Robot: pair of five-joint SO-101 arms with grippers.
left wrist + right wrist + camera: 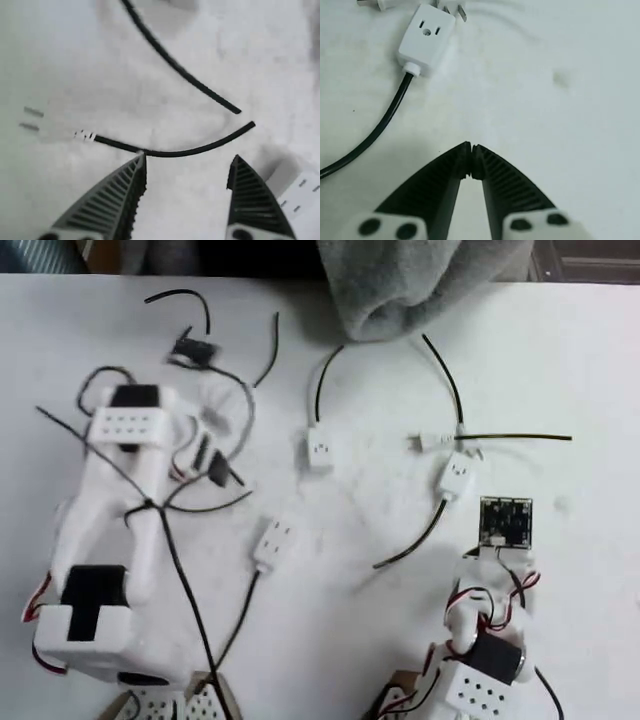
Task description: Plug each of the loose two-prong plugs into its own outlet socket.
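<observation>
White tabletop [560, 330] holds sockets [320, 448] and plugs [428, 442]. Left end effector [188, 156] gapes wide over a cord [210, 146]; right end effector [471, 150] sits closed, empty.

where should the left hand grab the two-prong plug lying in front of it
Probably the white plug body, just behind its two prongs, pinched across its width from above. It lies flat on the table, prongs pointing away from its black cord, so that leaves them free for plugging in. The open left hand is by the cord.

Right end effector [470, 161] closed over table [560, 130]; white outlet socket [425, 38] with black cord [380, 125] near.
</observation>
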